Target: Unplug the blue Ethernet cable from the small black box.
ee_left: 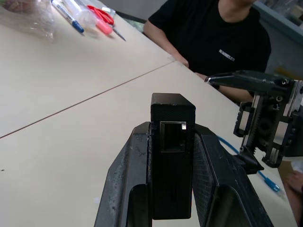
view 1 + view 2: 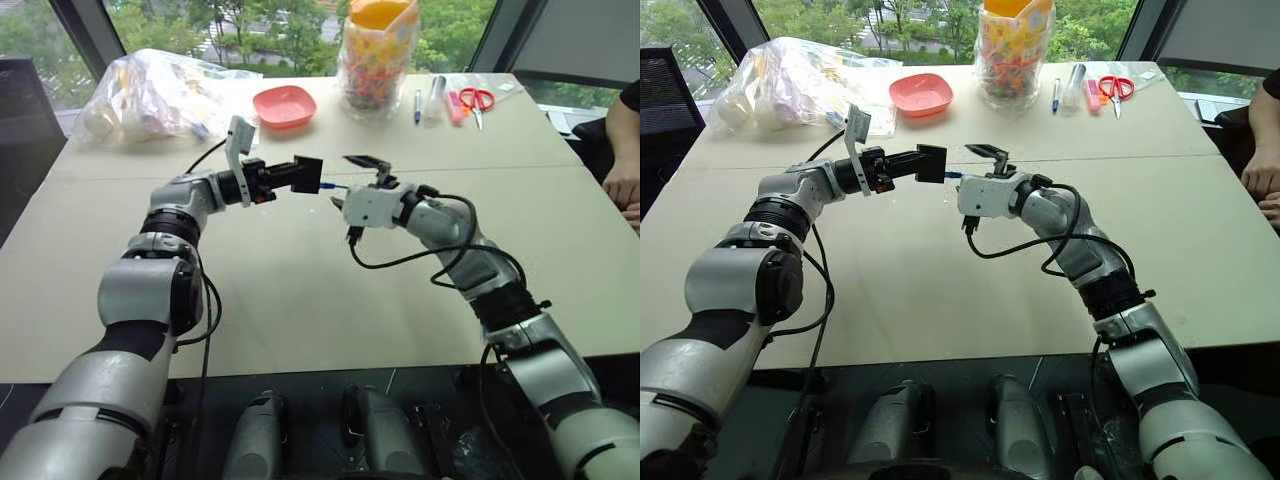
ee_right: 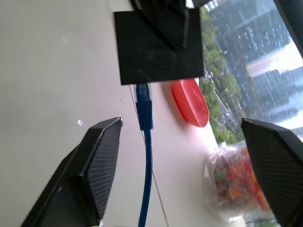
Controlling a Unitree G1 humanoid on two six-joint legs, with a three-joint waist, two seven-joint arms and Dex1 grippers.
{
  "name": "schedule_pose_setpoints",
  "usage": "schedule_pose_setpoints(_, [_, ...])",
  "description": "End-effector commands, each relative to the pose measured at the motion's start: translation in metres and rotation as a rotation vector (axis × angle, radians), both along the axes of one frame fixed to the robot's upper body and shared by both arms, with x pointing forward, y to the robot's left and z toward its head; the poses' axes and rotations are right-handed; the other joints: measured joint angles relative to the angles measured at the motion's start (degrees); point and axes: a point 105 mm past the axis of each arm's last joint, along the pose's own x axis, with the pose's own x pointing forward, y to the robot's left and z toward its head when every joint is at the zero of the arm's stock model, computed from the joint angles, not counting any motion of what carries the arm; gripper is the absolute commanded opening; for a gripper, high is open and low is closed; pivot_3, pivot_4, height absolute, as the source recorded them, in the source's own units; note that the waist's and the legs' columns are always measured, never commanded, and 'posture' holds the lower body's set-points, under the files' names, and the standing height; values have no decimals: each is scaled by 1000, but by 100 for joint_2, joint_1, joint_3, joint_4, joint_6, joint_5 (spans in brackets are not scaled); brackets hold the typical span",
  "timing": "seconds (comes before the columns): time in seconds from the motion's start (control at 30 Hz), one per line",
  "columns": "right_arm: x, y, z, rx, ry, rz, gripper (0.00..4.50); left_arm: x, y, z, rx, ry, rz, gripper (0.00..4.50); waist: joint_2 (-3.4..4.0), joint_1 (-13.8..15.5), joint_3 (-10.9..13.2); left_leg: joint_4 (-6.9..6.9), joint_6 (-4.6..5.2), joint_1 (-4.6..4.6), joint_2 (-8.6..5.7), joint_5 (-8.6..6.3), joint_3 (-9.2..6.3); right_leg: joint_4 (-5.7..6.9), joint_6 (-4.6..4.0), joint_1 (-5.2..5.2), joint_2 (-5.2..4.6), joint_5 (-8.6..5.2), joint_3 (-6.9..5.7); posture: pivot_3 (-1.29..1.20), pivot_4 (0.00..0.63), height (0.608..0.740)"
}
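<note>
Above the middle of the pale beige table (image 2: pixel 300 300), the left gripper (image 2: pixel 285 178) holds the small, flat, matte black plastic box (image 2: pixel 307 174) clear of the surface, its two black fingers clenched on the box's two broad faces. The left wrist view shows the box (image 1: pixel 173 156) standing on edge between the fingers (image 1: pixel 130 179), with a square port opening in its upward-facing narrow edge. The box appears squarish and plain in the right wrist view (image 3: pixel 158 45).

The thin bright blue Ethernet cable (image 3: pixel 147 165) has its blue plug (image 3: pixel 143 106) seated in the edge of the box that faces the right gripper. From there the cord runs straight between that gripper's fingers. In the head views only a short blue length (image 2: pixel 333 186) is visible between box and right gripper.

The right gripper (image 2: pixel 356 181) sits just beside the box, its jaws released and spread wide; both fingers (image 3: pixel 94 165) stand apart from the cable, touching neither cord nor plug.

At the far edge of the table lie a red shallow plastic dish (image 2: pixel 285 105), a crumpled clear plastic bag (image 2: pixel 150 95), a clear jar of coloured items with an orange lid (image 2: pixel 378 55), and red-handled scissors (image 2: pixel 476 100). A person in a black shirt (image 1: pixel 213 42) sits at the robot's right side of the table.
</note>
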Motion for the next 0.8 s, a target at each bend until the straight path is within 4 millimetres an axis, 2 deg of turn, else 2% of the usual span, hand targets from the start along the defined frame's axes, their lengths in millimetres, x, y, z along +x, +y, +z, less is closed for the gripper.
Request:
schedule_pose_setpoints(0.03, [-33, 2, 25, 713, 421, 173, 4212, 0, 13, 32, -206, -22, 10, 512, 0, -12, 0, 0, 0, -1, 8, 0, -21, 2, -16, 1, 1, 10, -1, 0, 150, 740])
schedule_pose_setpoints(0.13, [-59, 17, 36, 989, 629, 362, 4212, -8, 14, 49, -363, 1, -64, 512, 0, -15, 1, 2, 0, 2, 25, 0, -22, 7, -20, 2, 1, 12, -2, 0, 150, 740])
schedule_pose_setpoints(0.27, [-57, 23, 31, 1195, 756, 362, 4212, -20, 12, 60, -489, 29, -182, 512, 1, -12, 0, 7, 0, 7, 35, 0, -24, 7, -24, 6, 6, 15, -6, 0, 150, 740])
schedule_pose_setpoints(0.47, [-47, 27, 32, 1307, 766, 339, 4212, -35, 3, 47, -485, 80, -278, 512, 3, -11, -1, 5, 0, 5, 33, 0, -21, 4, -21, 4, 6, 13, -3, 0, 150, 740])
schedule_pose_setpoints(0.8, [-43, 38, 40, 1314, 761, 400, 4212, -41, -3, 47, -483, 85, -287, 512, 3, -19, -1, 5, 0, 3, 31, 0, -22, 4, -25, 2, 9, 15, -2, 0, 150, 740])
